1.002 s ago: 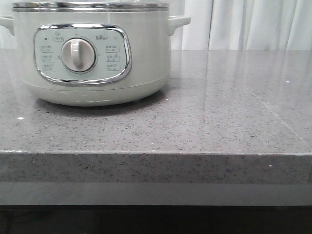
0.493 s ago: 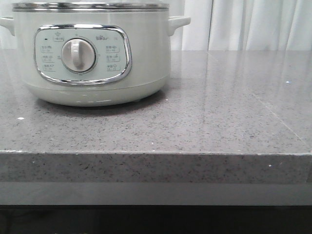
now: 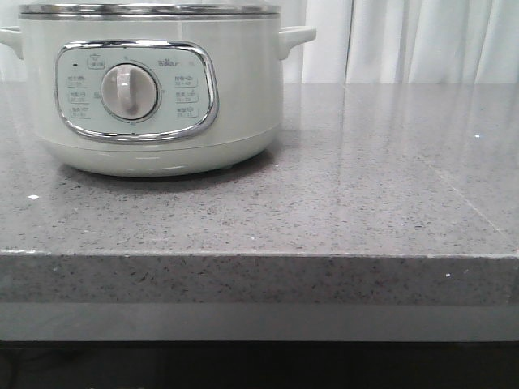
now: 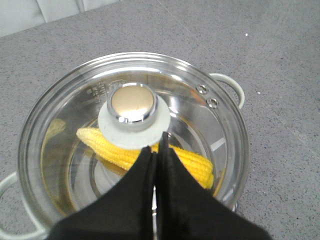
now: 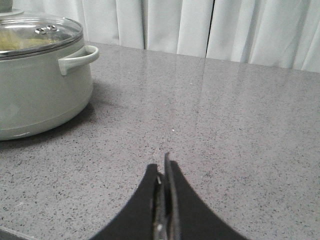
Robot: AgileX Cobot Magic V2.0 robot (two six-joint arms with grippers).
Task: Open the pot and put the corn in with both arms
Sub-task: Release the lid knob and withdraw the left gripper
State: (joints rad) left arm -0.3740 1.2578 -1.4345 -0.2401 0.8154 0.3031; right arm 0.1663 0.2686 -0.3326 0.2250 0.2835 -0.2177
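Pot point(image 3: 154, 89) standing at far left of tabletop point(image 3: 340, 203), control panel w/ dial point(image 3: 129, 91) turned toward the camera, so settings readable from front. Only steel rim visible at top in front view; lid itself out of frame there.

In left wrist view, glass lid point(image 4: 132, 135) sitting flat on the pot rim, knob point(image 4: 132, 103) in centre, two small steam holes near one edge. Corn point(image 4: 145, 155) seen through the glass, lying on its side across the pot bottom, pale end toward one wall. Placed inside and covered, so task probably at its end, or nearly.

Left gripper point(image 4: 155, 152) hanging above the lid, just beside the knob, fingers pressed together w/ nothing between them. Touching the lid or not: cannot tell from this angle. Likely positioned there because the knob is the only good grasp point of the lid, approx. over pot centre.

Further right, one side handle point(image 5: 77, 59) sticking out from pot wall, free, nobody holding it.

Right gripper point(image 5: 164, 175) low over bare tabletop, well apart from the pot, also closed tight and empty. Probably kept aside to leave room for the left arm over the pot, since corn no longer needs carrying.

White curtain point(image 5: 210, 25) behind the tabletop along whole back.

Remaining, as judgement: only to pull both arms away, if anything.
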